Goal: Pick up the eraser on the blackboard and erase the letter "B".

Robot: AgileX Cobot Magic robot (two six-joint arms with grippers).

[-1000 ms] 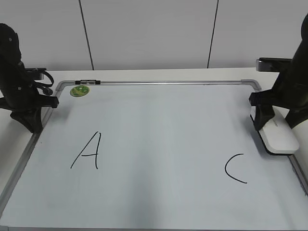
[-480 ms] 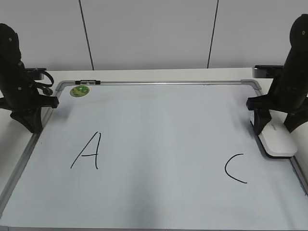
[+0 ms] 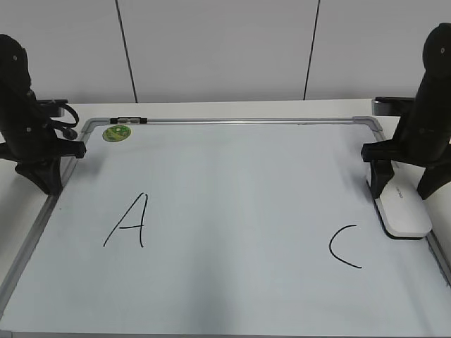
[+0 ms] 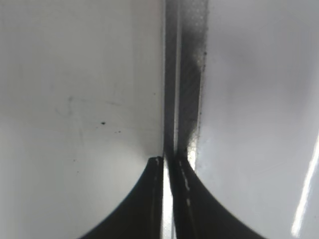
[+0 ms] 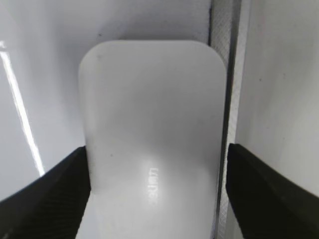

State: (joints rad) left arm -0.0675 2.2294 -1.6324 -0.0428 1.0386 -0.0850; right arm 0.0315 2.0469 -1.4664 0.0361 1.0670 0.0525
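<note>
The white eraser (image 3: pixel 403 211) lies on the blackboard (image 3: pixel 239 183) at its right edge; it also shows in the right wrist view (image 5: pixel 152 124). My right gripper (image 3: pixel 403 190) is open and straddles it, one finger on each side (image 5: pixel 157 148). The left finger touches the eraser's side and the right finger stands apart over the board's frame. No letter "B" shows: the board between the black "A" (image 3: pixel 127 222) and "C" (image 3: pixel 344 246) is blank. My left gripper (image 3: pixel 44 184) is shut and empty above the board's left frame (image 4: pixel 168 160).
A small round green magnet (image 3: pixel 116 132) sits at the board's back left corner, with a dark clip (image 3: pixel 128 120) on the top frame beside it. The grey metal frame (image 3: pixel 232 121) runs round the board. A grey box (image 3: pixel 391 103) is mounted on the right gripper.
The right arm has straightened up and its fingers have spread to either side of the eraser. The eraser has shifted slightly toward the front. The left arm has not moved.
</note>
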